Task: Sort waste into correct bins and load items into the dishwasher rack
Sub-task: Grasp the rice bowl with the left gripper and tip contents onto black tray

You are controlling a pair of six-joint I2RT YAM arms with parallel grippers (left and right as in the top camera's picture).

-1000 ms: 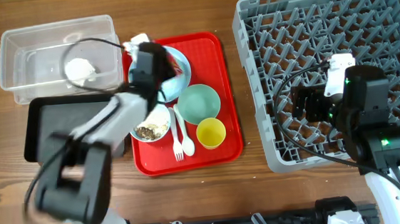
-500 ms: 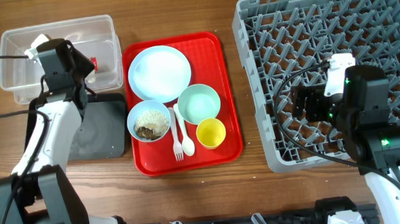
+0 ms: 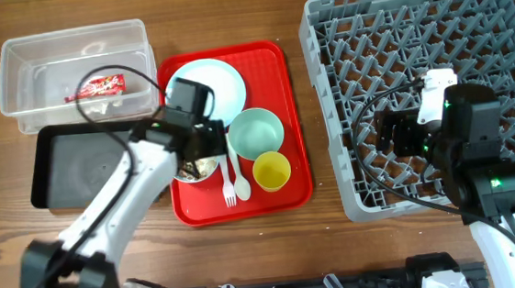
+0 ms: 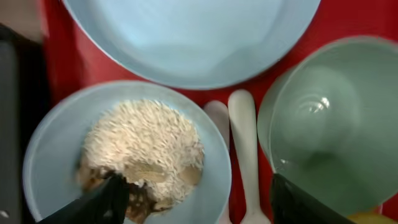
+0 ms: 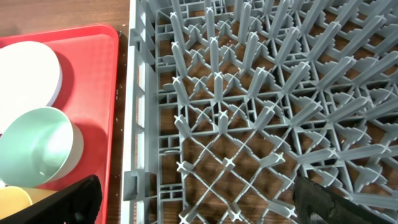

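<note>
Bowl [image 3: 191, 174] mostly hidden under left gripper [image 4: 198, 190].

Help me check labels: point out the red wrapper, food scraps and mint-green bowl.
red wrapper [image 3: 100, 85]: overhead view, its middle.
food scraps [image 4: 144, 148]: left wrist view, top of pile.
mint-green bowl [image 4: 318, 121]: left wrist view, inner floor.

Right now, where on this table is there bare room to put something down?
Bare wood lies in front of the red tray and left of the black tray. The visible grey rack is empty. The red tray is crowded with dishes.
</note>
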